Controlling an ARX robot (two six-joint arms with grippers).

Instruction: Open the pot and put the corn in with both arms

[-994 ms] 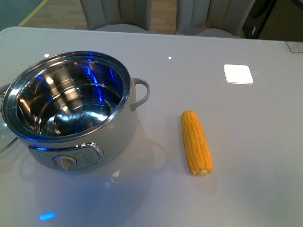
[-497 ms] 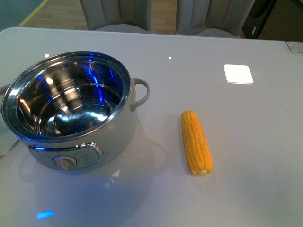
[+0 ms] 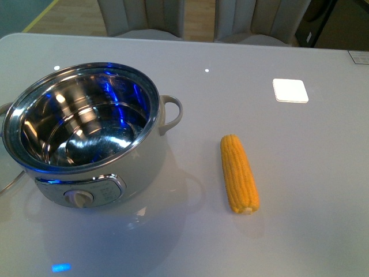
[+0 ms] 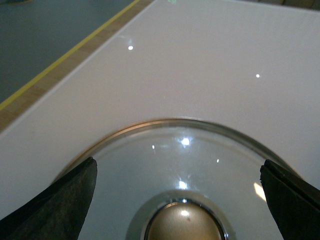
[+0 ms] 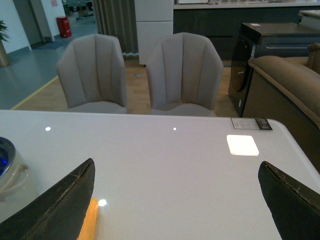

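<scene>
The white pot stands uncovered on the left of the table, its steel bowl empty and its dial facing the front. The yellow corn lies on the table to the pot's right, apart from it. The glass lid lies flat on the table with its cream knob up; only a sliver of its rim shows in the front view. My left gripper hovers open over the knob, one finger on each side. My right gripper is open above the table, with the corn beside one finger.
A white square patch lies on the table's far right. Two grey chairs stand behind the far edge. The pot's side handle shows at the edge of the right wrist view. Neither arm shows in the front view.
The lid's rim at the front view's left edge has shifted slightly outward. Pot and corn have not moved.
</scene>
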